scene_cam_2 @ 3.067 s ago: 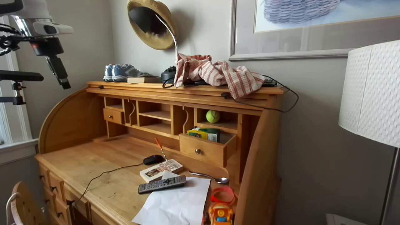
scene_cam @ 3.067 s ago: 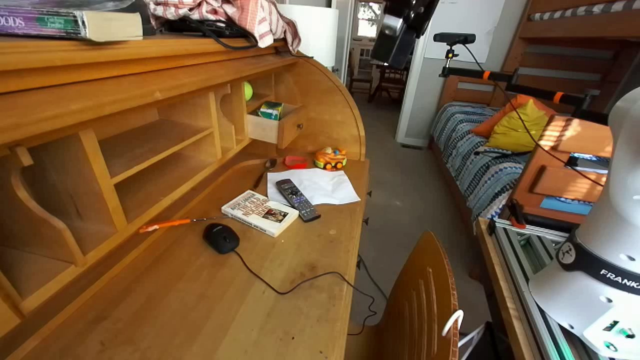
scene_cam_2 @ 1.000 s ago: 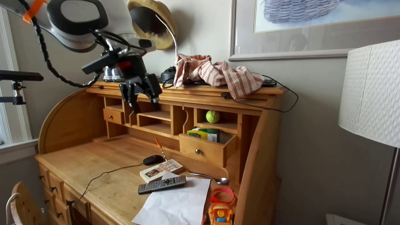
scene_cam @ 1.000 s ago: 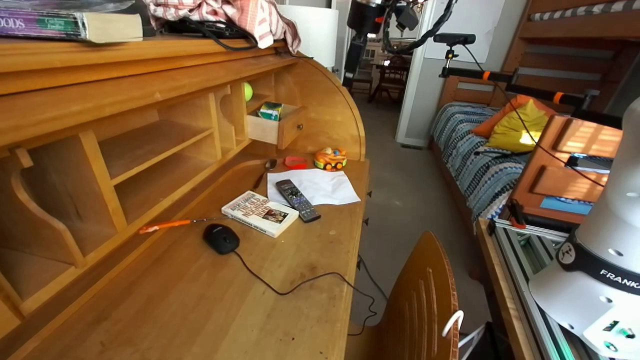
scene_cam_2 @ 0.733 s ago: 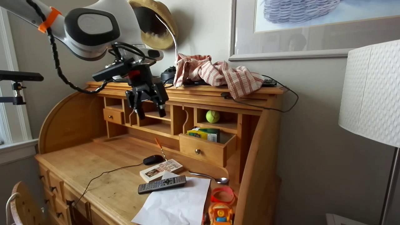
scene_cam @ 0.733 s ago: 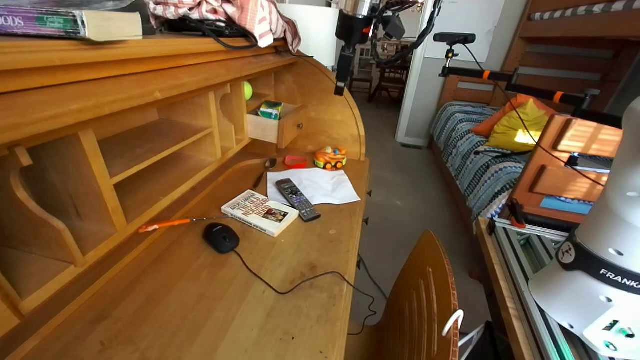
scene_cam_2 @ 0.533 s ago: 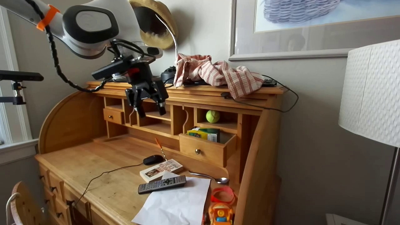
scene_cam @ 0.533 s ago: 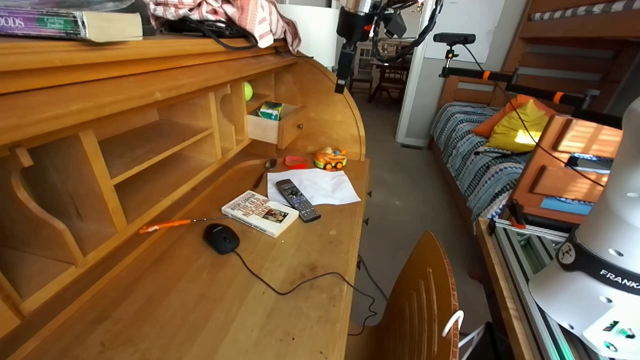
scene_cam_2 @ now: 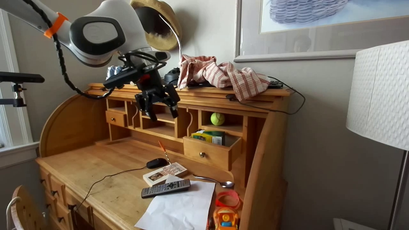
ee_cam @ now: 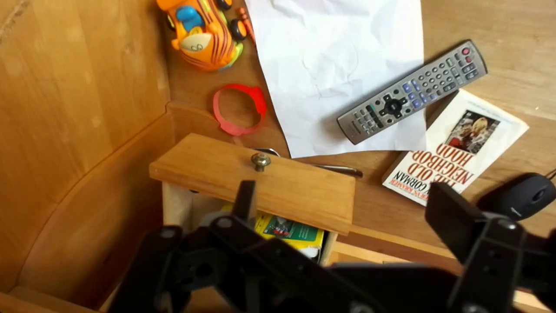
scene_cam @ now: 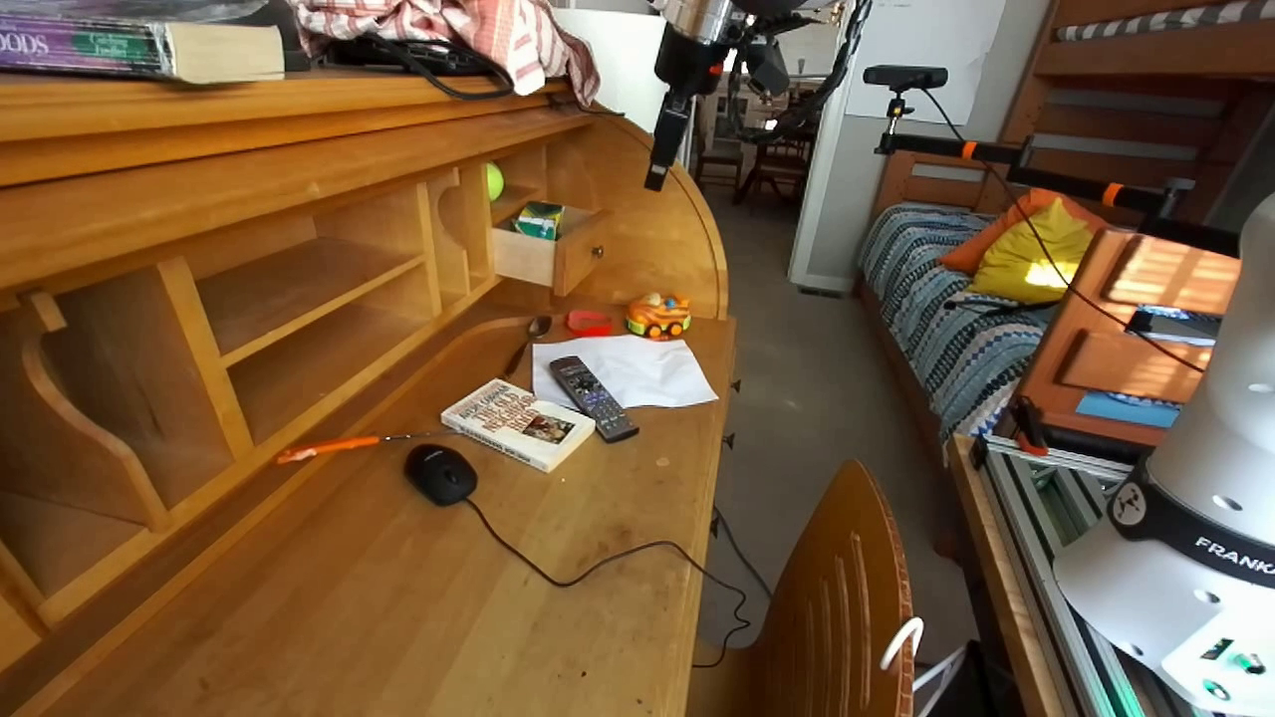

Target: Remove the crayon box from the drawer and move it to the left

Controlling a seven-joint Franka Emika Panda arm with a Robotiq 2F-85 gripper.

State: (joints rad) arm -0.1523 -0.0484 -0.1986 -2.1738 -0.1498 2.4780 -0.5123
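The jaws stand spread, nothing between them. In an exterior view the crayon box (scene_cam_2: 208, 137) sits in the drawer (scene_cam_2: 213, 156), at their four o'clock. Best centre over it, then descend straight, clear of the drawer's front; its depth there is hard to judge.

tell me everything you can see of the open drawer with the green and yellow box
The drawer looks wooden: golden front, one round metallic knob, paler side walls. It stands pulled open from the desk, open top up, lower than the ball. The box sits inside, showing above the front's edge in an exterior view; whether the drawer holds more is hard to tell. The open pincer seems clear of it, but covers part of it in the wrist view.
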